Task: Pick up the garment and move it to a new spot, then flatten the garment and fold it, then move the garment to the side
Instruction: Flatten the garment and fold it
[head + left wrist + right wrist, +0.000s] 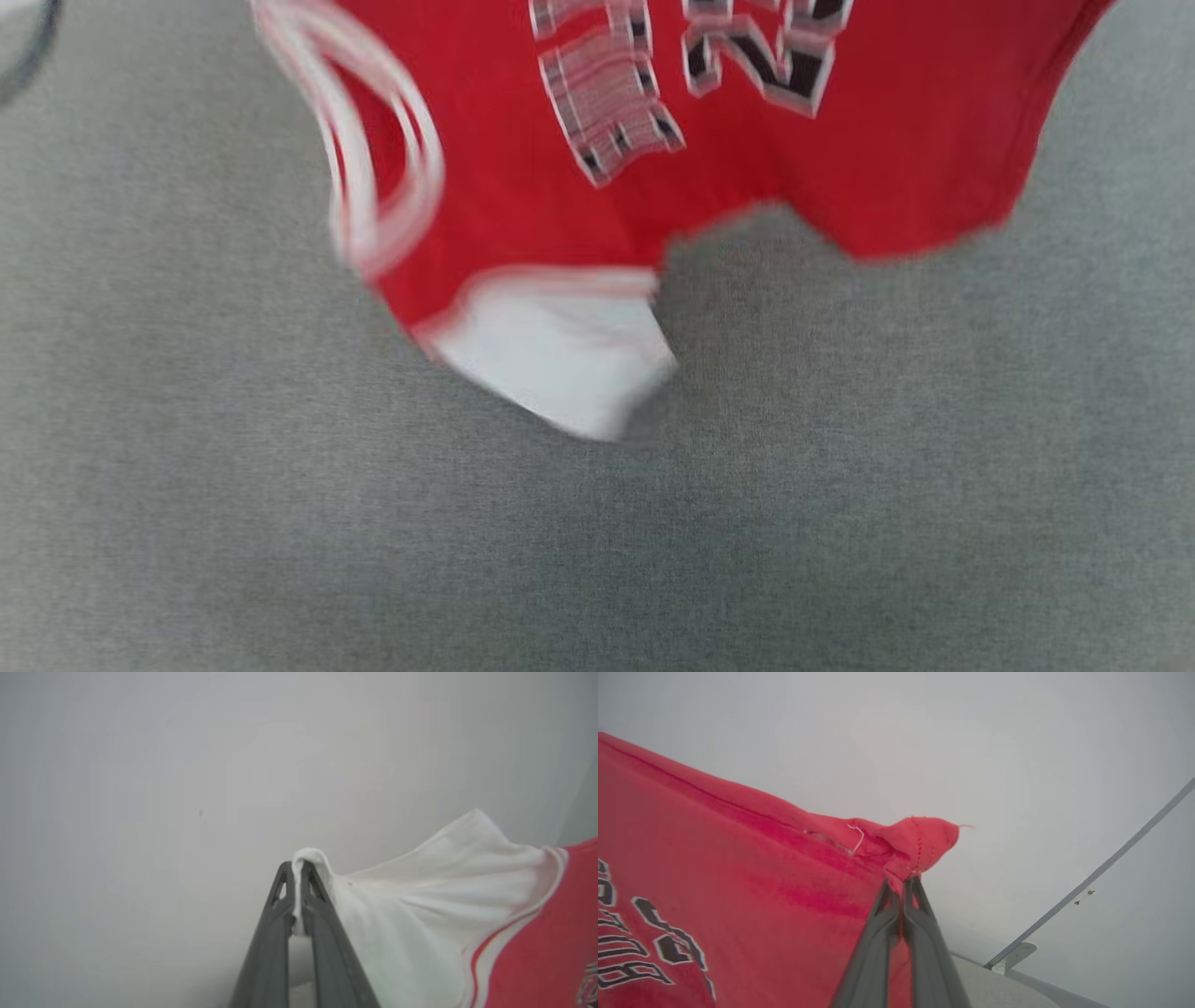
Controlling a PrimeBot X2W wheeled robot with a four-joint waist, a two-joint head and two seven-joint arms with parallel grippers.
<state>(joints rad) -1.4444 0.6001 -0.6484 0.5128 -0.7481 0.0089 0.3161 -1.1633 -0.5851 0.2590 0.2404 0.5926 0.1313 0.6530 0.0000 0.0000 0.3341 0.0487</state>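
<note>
The garment [523, 196], a red jersey with a white sleeve panel, striped trim and black numerals edged in white, hangs in the air above the grey surface, blurred in the head view. In the left wrist view my left gripper [297, 870] is shut on a pinch of the garment's white sleeve [420, 891]. In the right wrist view my right gripper [901, 884] is shut on a red corner of the garment [920, 847]. The cloth stretches between the two grips, and black lettering shows at the lower left of the right wrist view.
A grey fabric-covered surface [597, 541] spreads below the hanging cloth. A pale wall [187, 765] stands behind the left gripper. A grey strip with a bracket [1013, 954] runs along the wall at the right of the right wrist view.
</note>
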